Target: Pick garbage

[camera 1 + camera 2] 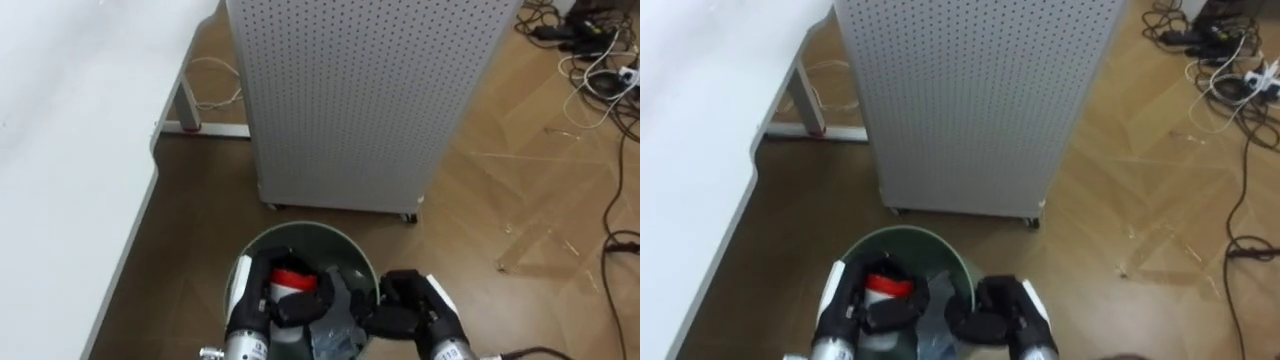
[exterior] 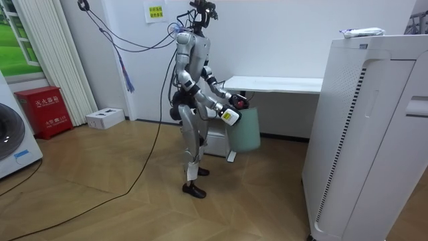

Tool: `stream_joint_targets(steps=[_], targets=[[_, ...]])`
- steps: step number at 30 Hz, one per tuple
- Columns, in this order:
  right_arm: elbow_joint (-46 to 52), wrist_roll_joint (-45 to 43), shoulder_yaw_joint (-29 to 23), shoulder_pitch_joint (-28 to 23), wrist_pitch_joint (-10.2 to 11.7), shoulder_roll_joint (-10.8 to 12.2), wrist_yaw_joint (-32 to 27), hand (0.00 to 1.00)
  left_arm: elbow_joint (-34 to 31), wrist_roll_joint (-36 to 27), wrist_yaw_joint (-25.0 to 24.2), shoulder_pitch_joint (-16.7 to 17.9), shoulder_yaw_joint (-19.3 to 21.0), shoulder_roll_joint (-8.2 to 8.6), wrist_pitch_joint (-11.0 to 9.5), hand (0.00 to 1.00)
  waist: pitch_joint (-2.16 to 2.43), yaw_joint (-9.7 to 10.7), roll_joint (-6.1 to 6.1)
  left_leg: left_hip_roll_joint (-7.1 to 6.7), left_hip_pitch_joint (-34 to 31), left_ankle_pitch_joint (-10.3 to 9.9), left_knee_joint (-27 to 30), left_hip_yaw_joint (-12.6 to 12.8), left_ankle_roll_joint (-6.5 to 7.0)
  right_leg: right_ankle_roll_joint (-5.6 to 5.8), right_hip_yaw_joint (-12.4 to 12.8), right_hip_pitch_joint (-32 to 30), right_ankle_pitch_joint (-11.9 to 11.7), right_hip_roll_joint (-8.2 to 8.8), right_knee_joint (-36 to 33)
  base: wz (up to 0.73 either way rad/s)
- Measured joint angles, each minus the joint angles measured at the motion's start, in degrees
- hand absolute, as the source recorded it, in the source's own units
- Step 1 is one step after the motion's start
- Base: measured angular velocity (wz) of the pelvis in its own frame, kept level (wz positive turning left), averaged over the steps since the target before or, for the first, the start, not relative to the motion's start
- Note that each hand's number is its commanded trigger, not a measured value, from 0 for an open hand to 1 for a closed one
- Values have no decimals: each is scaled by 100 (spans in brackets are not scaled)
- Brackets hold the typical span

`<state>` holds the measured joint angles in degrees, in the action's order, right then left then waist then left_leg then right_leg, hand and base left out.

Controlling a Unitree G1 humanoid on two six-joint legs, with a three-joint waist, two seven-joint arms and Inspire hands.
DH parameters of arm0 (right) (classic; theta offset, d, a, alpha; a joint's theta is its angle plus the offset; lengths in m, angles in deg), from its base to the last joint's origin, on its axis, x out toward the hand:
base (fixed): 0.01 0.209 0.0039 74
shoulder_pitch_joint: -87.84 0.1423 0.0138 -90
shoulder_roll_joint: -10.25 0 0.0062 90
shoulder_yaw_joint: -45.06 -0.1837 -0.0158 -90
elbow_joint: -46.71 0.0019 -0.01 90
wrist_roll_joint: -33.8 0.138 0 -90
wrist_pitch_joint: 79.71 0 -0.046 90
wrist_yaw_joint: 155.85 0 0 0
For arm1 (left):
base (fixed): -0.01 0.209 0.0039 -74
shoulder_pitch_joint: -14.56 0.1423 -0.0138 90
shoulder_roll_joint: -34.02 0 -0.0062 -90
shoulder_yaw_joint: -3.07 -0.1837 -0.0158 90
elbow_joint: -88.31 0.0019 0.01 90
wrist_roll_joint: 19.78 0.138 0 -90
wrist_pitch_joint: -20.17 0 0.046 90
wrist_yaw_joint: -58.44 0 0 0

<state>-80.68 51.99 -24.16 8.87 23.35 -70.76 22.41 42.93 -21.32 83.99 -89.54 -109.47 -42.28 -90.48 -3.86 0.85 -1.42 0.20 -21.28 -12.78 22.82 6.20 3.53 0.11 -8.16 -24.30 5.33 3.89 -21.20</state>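
Dark fingers (image 1: 305, 303) of the left hand (image 1: 262, 300) curl around a piece of garbage over the green bin (image 1: 300, 232) and clamp it. The right hand (image 1: 418, 305) clamps the near-right rim, its fingers (image 1: 390, 320) hooked inward over the edge. In the left hand, at the mouth of the bin, is the garbage: a white piece with a red top (image 1: 287, 283), just beside crumpled grey stuff (image 1: 340, 318) that fills the right side. Beyond the bin stands a white perforated cabinet (image 1: 360, 100), with a white desk (image 1: 70, 150) on the left and loose cables (image 1: 600, 60) on the wood floor far right. In the room view the robot stands upright beside the desk (image 2: 274, 84), holding the bin (image 2: 247, 130) out in front at hip height.
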Motion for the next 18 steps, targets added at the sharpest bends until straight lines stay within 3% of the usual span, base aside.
stream_joint_targets(steps=[6, 18], targets=[[-4, -3, 46, -34, -13, 11, 1, 100, 198, 4, 400, -108, -3, 14, -7, 0, -6, 56, 39, 5, -280, 4, 200, 119, 6, -57, 47, -386, 22, 42, -324, -7], [-4, -188, 45, -54, -68, 67, -75, 100, 367, -1, 630, -260, 40, 122, -50, 0, 5, 126, 34, 3, -355, 4, 315, 166, 6, -93, 116, -498, 61, 56, -464, 0]])
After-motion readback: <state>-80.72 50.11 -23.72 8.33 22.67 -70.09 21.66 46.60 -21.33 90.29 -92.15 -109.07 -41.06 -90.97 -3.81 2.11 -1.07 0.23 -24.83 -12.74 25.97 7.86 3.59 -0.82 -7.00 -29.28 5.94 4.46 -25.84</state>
